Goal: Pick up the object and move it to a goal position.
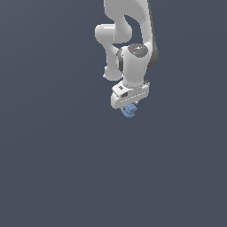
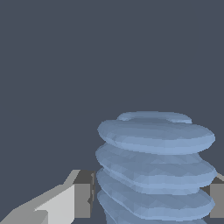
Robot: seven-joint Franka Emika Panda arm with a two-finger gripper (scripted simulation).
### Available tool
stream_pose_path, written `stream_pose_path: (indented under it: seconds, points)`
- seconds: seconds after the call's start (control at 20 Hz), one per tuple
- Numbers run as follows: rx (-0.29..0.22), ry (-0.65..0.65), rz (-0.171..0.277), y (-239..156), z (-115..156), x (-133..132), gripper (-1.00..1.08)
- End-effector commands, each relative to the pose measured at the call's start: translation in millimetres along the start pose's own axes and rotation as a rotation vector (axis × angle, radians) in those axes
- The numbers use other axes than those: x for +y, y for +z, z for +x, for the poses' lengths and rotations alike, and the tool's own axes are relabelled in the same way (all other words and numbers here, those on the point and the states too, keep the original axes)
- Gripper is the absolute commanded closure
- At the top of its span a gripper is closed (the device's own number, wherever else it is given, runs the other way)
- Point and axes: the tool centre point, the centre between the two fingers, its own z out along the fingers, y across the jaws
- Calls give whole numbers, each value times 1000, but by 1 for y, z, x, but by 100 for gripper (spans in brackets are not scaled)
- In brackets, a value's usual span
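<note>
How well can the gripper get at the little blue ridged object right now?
Probably fully: the gripper already has the object between its fingers, one on each side. Nothing shows in the way, though actual contact is hard to confirm.

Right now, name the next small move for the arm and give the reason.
Probably carry it toward the goal, keeping the grip. The ridged blue object sits between the fingers of the hand, which looks shut on it. No goal marker shows, so direction is unclear.

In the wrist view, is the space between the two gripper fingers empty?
No, the light-blue ridged object fills the space between the gripper fingers, which stand close on each side of it.
</note>
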Motion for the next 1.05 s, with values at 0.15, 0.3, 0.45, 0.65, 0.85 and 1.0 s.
stream_pose_path:
  seconds: [0.15, 0.3, 0.45, 0.65, 0.85, 1.0]
  points:
    - [-1, 0, -1, -47, 12, -44, 108]
    - [-1, 0, -1, -69, 18, -64, 108]
    - [-1, 1, 0, -88, 23, -81, 108]
    - [-1, 1, 1, -105, 29, -97, 108]
    - [-1, 2, 2, -115, 33, -105, 108]
    - [-1, 2, 2, -116, 34, -107, 108]
